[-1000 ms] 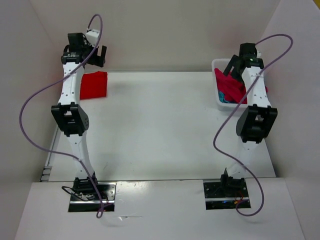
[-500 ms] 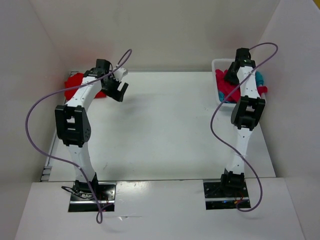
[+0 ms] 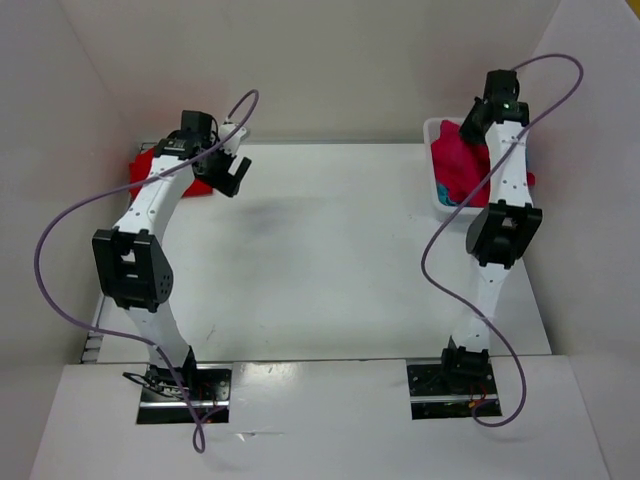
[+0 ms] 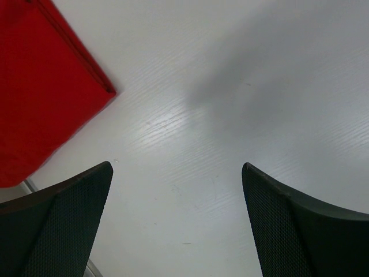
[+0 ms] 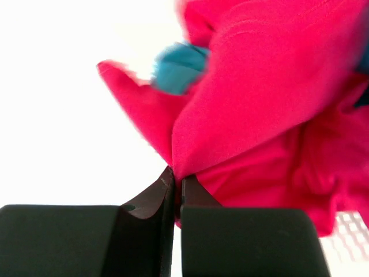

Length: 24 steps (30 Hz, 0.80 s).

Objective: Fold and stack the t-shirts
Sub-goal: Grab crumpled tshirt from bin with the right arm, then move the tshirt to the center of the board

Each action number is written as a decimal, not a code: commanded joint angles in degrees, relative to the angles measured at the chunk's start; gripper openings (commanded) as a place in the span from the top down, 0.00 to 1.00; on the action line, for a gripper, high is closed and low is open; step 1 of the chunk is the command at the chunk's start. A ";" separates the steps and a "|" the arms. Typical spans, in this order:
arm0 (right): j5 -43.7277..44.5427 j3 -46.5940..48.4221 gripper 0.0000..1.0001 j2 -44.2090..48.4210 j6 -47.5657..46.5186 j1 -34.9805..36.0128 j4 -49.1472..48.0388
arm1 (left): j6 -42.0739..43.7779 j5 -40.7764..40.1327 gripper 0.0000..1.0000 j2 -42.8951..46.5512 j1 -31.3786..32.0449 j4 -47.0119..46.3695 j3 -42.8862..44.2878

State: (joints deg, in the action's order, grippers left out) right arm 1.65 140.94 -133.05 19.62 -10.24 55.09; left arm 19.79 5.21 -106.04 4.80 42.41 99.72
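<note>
counter (image 3: 320,250): white, walled on three sides, with both arm bases bolted at its near edge.
basket (image 3: 429,175): white plastic, at the counter's far right corner. Only a blurred patch of lattice in the right wrist view, at the lower right.
red t-shirt (image 3: 148,168): folded flat at the counter's far left corner. Partly hidden behind the left arm from above. In the left wrist view (image 4: 40,98), a crisp folded corner with a stitched edge, lying on the counter surface.
crimson-pink t-shirt (image 5: 271,86): crumpled, filling most of the right wrist view. From above (image 3: 455,165), heaped in the basket at the counter's far right corner, rising past the rim.
teal-blue t-shirt (image 5: 179,69): a small blurred patch behind the pink cloth in the right wrist view. Hard to make out from above.
left hand (image 3: 225,172): fingers spread wide and holding nothing, over the counter's far left part, just inward of the red t-shirt. In the wrist view, two dark fingers well apart above bare counter, the shirt's corner beyond one of them and not touching.
right hand (image 5: 174,176): pinched tight on a fold of the crimson-pink t-shirt, above the counter's far right corner. Grip plain only in the wrist view. From above, fingertips lost against the cloth.
</note>
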 commanded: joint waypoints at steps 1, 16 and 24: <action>1.94 6.97 1.00 14.83 -0.46 5.91 -1.13 | 1.21 -0.73 0.01 4.34 0.04 -0.23 -0.32; 3.72 1.36 1.00 28.82 -8.20 40.91 -3.15 | -3.26 -6.18 0.01 14.89 -4.18 -3.21 -4.01; -10.00 -6.46 0.14 21.70 -7.05 40.91 -1.21 | -2.04 -8.20 0.01 19.03 -5.59 -4.36 -9.54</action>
State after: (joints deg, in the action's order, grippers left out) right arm -3.51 136.20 -110.54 12.84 30.44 52.25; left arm 17.74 -1.89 -88.60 -1.21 39.29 92.09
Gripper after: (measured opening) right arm 0.812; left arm 0.993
